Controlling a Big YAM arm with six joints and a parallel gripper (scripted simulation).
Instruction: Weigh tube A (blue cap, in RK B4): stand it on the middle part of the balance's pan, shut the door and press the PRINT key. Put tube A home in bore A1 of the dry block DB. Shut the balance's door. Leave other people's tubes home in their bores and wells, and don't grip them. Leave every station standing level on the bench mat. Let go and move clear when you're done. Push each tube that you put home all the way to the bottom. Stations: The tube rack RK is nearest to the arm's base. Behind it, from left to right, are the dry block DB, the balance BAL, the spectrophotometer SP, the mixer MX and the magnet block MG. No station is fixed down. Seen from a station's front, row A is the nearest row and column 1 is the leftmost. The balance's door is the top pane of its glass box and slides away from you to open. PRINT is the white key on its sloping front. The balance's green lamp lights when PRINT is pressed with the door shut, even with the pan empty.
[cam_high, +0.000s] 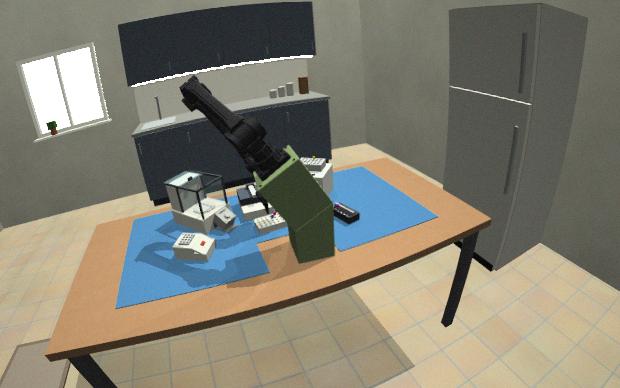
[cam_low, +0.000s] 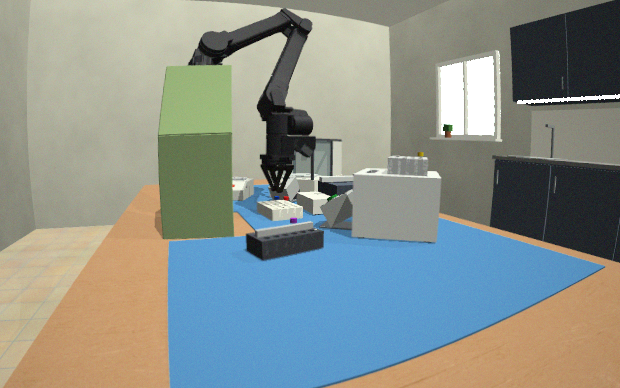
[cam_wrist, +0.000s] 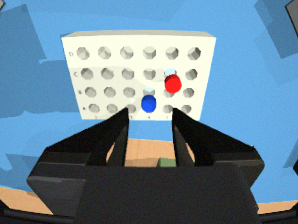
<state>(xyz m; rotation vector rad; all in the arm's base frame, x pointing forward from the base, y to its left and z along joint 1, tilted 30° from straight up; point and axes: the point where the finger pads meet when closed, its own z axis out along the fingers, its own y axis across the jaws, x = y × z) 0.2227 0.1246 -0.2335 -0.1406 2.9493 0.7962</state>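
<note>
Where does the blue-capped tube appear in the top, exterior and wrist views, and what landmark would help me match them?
Blue-capped tube:
Top: just left of centre, below mid-height.
Exterior: slightly left of centre, around mid-height.
Wrist: centre, just above mid-height.
Shared landmark: the white tube rack.

Matte black segmented arm (cam_high: 215, 107) (cam_low: 255, 32) with rounded joints and a black claw (cam_high: 266, 206) (cam_low: 277, 190) (cam_wrist: 150, 114) of tapering, strutted fingers.

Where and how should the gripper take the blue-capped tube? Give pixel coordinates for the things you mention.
Probably by its blue cap (cam_low: 276, 198) (cam_wrist: 148, 104), from straight above: the tube stands upright in the rack (cam_high: 270, 223) (cam_low: 279, 210) (cam_wrist: 107, 62), cap proud. Keep the fingers clear of the neighbouring red cap (cam_high: 274, 213) (cam_low: 286, 198) (cam_wrist: 173, 83).
</note>
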